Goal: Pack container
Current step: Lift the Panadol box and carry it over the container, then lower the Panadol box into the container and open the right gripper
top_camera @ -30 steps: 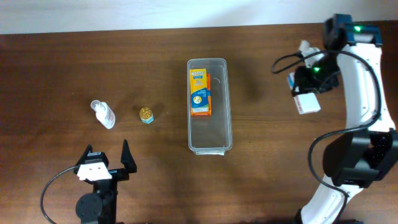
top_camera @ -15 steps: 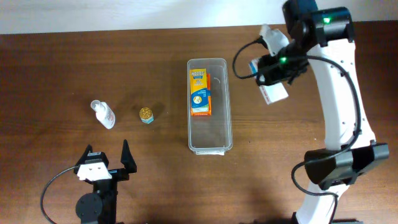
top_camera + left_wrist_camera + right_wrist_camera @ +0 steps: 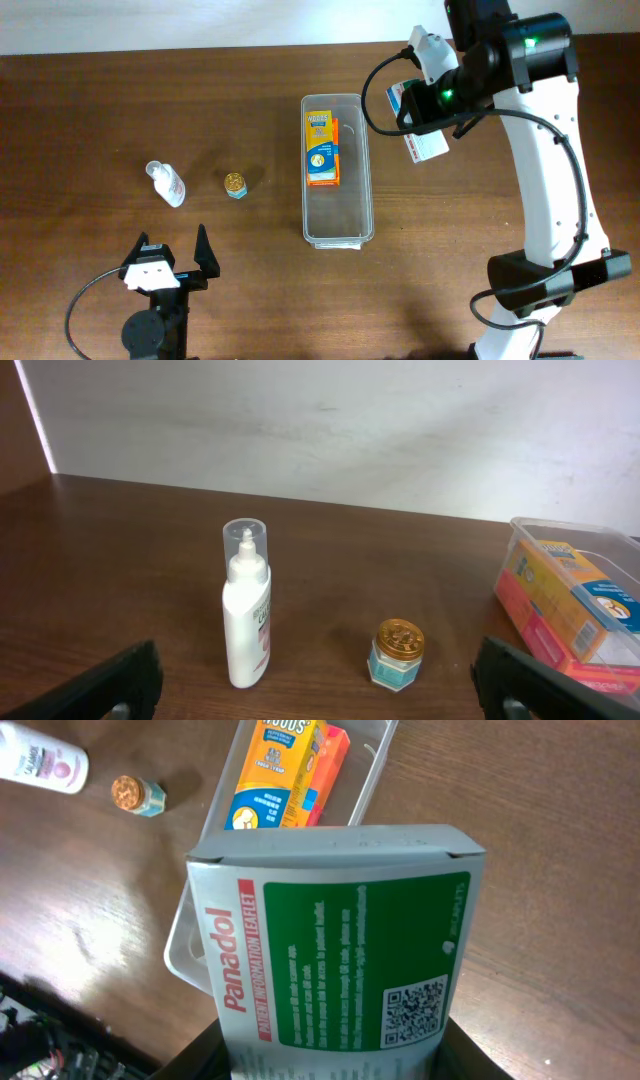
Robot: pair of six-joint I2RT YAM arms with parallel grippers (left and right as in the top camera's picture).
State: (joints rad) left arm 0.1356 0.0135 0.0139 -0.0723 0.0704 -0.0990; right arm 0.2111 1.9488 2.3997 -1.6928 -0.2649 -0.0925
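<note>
My right gripper (image 3: pixel 425 118) holds a Panadol box (image 3: pixel 340 950) clamped aloft — next, lower it into the container (image 3: pixel 364 180) (below-left, part filled).

Dark wood table (image 3: pixel 120 100): clear container (image 3: pixel 304 170) at centre, gold-lidded jar (image 3: pixel 235 185) at its 9 o'clock, white bottle (image 3: pixel 166 184) farther out, also 9 o'clock.

Even bright light, soft shadows, sharp

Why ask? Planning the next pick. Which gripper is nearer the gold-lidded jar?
Left. The left gripper sits close by the jar; the right gripper, holding a box, is beyond the container.
</note>
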